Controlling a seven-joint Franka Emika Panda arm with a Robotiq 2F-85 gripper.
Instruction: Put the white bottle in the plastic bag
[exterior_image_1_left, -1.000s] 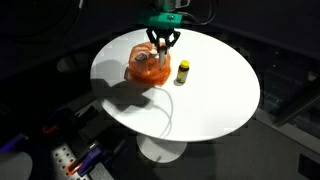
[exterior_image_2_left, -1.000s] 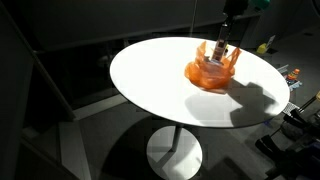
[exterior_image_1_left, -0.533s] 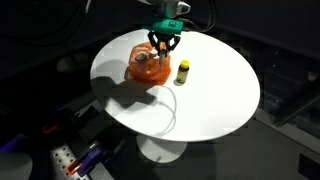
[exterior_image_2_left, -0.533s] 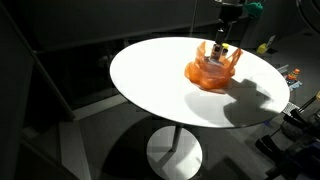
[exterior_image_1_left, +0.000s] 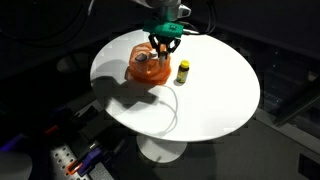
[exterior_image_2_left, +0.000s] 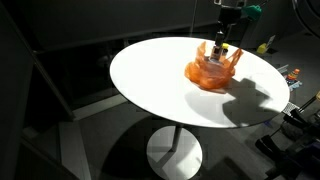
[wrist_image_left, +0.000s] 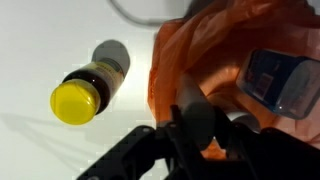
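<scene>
An orange plastic bag (exterior_image_1_left: 145, 70) sits on the round white table (exterior_image_1_left: 215, 100) and shows in both exterior views (exterior_image_2_left: 212, 72). The white bottle (wrist_image_left: 285, 80) lies inside the bag (wrist_image_left: 190, 50); in the wrist view it is pale with a bluish label. My gripper (exterior_image_1_left: 164, 49) hangs just above the bag's rim, on the side towards the small bottle. In the wrist view its fingers (wrist_image_left: 200, 125) are partly open at the centre, with something greyish between them. It also shows in an exterior view (exterior_image_2_left: 222, 48).
A small dark bottle with a yellow cap (exterior_image_1_left: 182, 71) stands on the table right beside the bag, close to my gripper; the wrist view shows it too (wrist_image_left: 88, 92). The thin shadow of a cable lies on the table in front of the bag.
My gripper has come down a little above the bag and its fingers have stayed partly open. The bag and both bottles have not moved.
</scene>
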